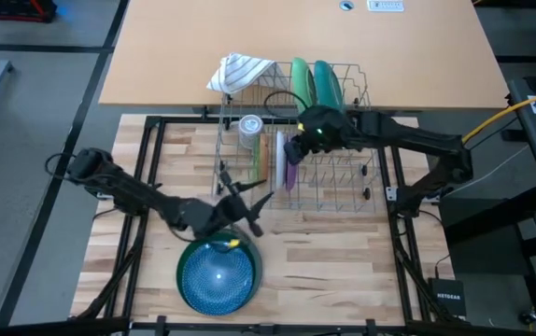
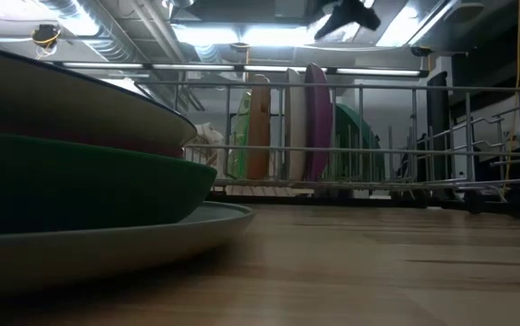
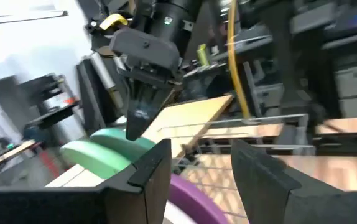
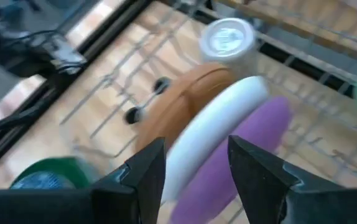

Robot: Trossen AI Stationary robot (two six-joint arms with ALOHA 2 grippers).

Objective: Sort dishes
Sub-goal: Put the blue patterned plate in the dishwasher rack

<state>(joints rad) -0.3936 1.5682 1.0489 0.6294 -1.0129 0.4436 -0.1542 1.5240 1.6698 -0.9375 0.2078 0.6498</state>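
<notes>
A wire dish rack [image 1: 329,182] holds upright dishes. A tan plate [image 4: 185,102], a white plate [image 4: 219,124] and a purple plate [image 4: 253,146] stand side by side. A green plate [image 1: 301,82] and a teal plate [image 1: 327,82] stand at the rack's far end. My right gripper [image 1: 291,154] hangs open above the white and purple plates, touching nothing. A stack of dishes [image 1: 218,275] with a teal one on top rests on the table near the front edge. My left gripper [image 1: 257,203] is open and empty between the stack and the rack's near left corner.
A clear glass [image 1: 249,126] stands in the rack's left part. A striped cloth [image 1: 240,70] lies by the rack's far left corner. The right half of the rack has free slots. Bare wood lies to the right of the stack.
</notes>
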